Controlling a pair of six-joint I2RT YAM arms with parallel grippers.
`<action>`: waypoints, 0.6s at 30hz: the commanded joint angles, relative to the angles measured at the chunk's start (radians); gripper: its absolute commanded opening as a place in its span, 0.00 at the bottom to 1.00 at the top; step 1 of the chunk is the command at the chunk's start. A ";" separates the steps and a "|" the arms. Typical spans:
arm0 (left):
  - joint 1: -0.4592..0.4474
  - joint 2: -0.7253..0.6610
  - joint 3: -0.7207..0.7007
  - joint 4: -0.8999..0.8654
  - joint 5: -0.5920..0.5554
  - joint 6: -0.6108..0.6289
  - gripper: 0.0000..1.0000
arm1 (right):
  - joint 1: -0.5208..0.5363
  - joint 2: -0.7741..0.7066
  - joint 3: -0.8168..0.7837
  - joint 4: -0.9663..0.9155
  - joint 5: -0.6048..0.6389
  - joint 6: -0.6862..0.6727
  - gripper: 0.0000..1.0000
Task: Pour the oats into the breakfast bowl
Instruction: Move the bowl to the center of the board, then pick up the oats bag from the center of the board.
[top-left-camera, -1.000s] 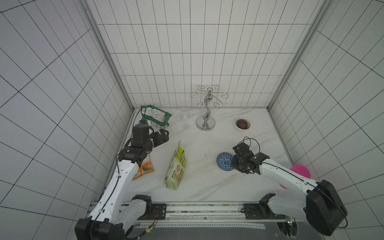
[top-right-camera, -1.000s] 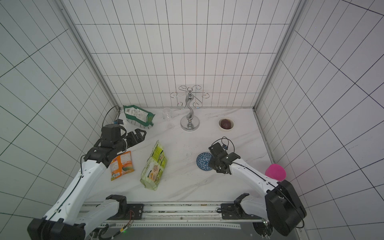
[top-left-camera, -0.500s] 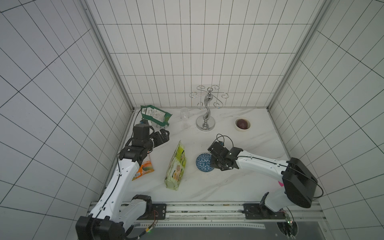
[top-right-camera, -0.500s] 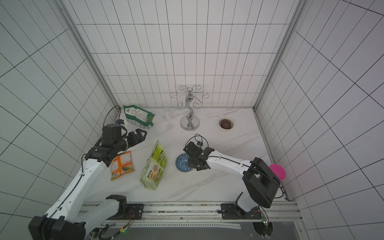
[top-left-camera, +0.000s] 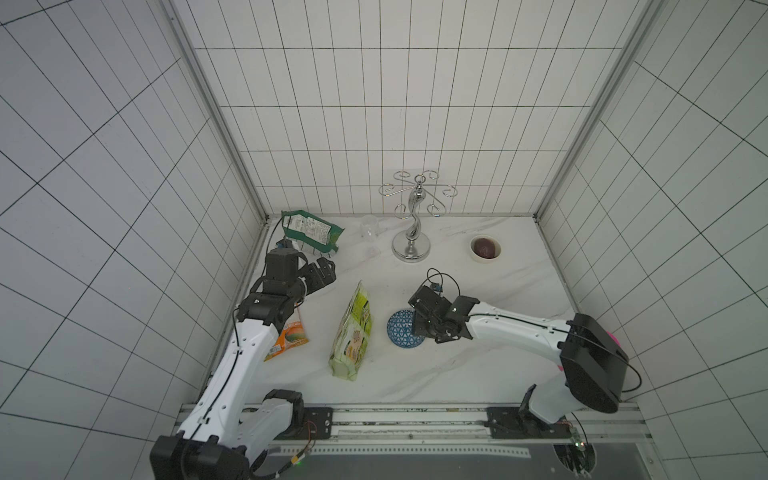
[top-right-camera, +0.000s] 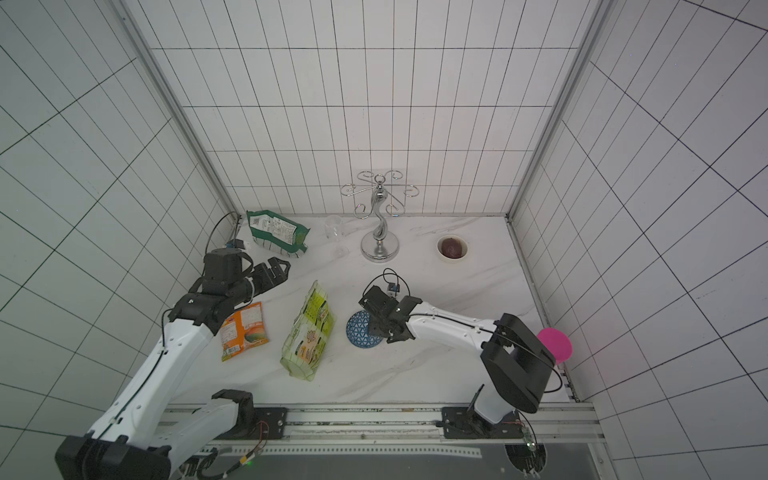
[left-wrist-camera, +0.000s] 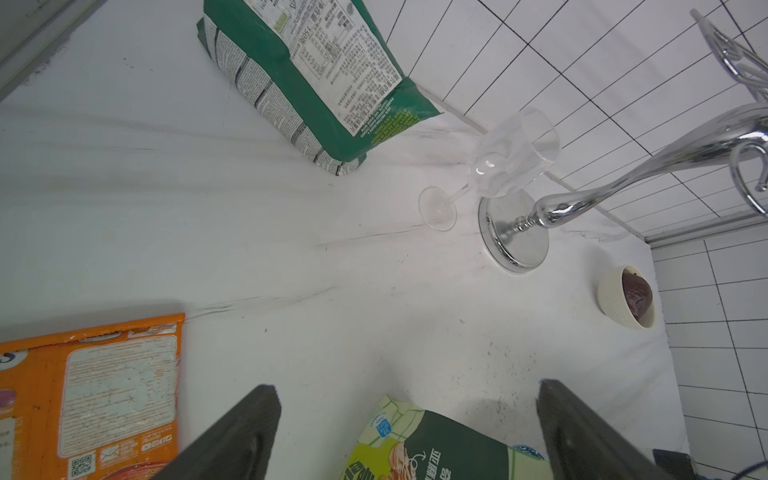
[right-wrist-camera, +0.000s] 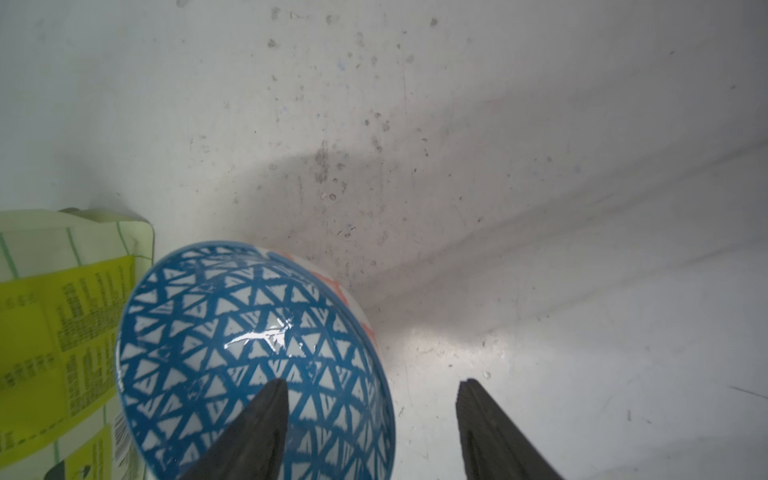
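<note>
The oats bag (top-left-camera: 353, 332) is pointing lengthwise at the wide left gripper (top-left-camera: 325, 274); the parted right gripper (right-wrist-camera: 370, 384) is straddling the bowl (top-left-camera: 400, 329).

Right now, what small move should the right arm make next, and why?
Probably lift the right gripper straight up, clear of the breakfast bowl: its jaws stand open astride the rim, and the bowl sits beside the oats bag.

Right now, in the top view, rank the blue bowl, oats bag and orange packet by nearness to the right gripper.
From the right gripper:
1. Blue bowl, at its fingertips.
2. Oats bag, just past the bowl, mid-table.
3. Orange packet, farther on, on the robot's left side.
</note>
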 joint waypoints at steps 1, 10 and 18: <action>0.006 -0.040 0.002 -0.010 -0.092 -0.015 0.98 | 0.037 -0.095 0.054 -0.052 0.040 -0.001 0.72; 0.019 -0.094 -0.010 -0.028 -0.269 -0.060 0.99 | 0.210 -0.083 0.367 -0.089 0.075 0.014 0.96; 0.025 -0.141 -0.021 -0.056 -0.455 -0.106 0.99 | 0.273 0.182 0.680 -0.194 0.133 0.024 0.99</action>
